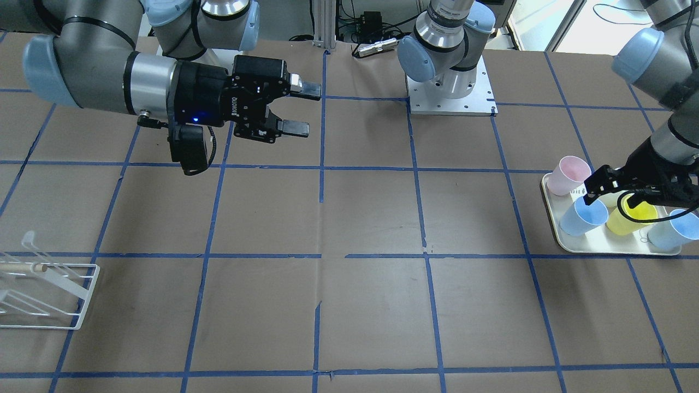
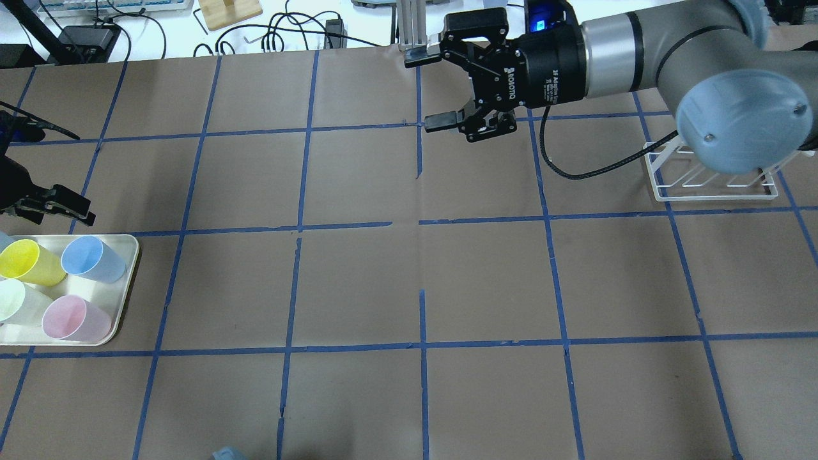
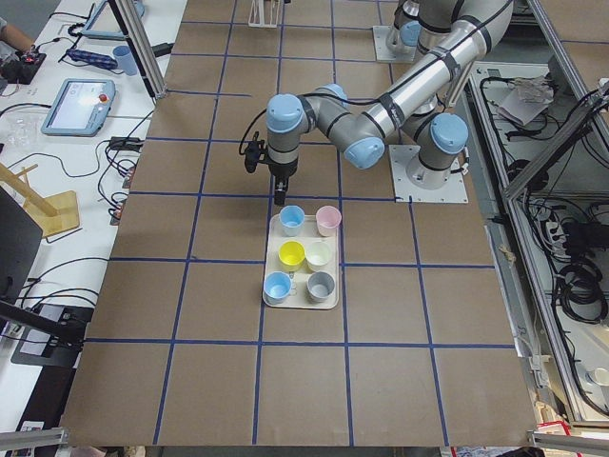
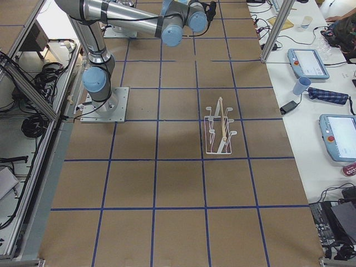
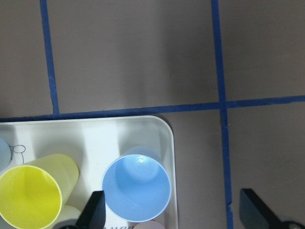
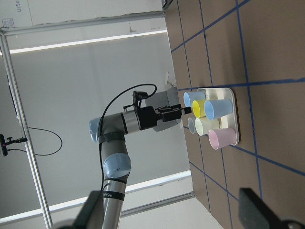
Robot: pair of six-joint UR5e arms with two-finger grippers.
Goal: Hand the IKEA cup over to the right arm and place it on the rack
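Two light blue cups stand on the cream tray (image 1: 600, 248): one at its corner (image 1: 583, 216) (image 2: 92, 259) (image 5: 137, 187), one at the other end (image 1: 674, 229) (image 3: 278, 286). I cannot tell which is the IKEA cup. My left gripper (image 1: 606, 191) (image 2: 64, 207) is open and empty, hovering above the tray's edge beside the corner cup; its fingers (image 5: 95, 212) frame the wrist view. My right gripper (image 1: 297, 106) (image 2: 431, 89) is open and empty, held level above the table's far middle. The white wire rack (image 1: 49, 295) (image 2: 709, 179) (image 4: 221, 133) stands empty.
The tray also holds a yellow cup (image 1: 636, 217), a pink cup (image 1: 568, 174), a pale cup (image 2: 16, 300) and a grey cup (image 3: 321, 286). An arm base plate (image 1: 450, 101) sits at the robot's side. Blue tape lines grid the brown table.
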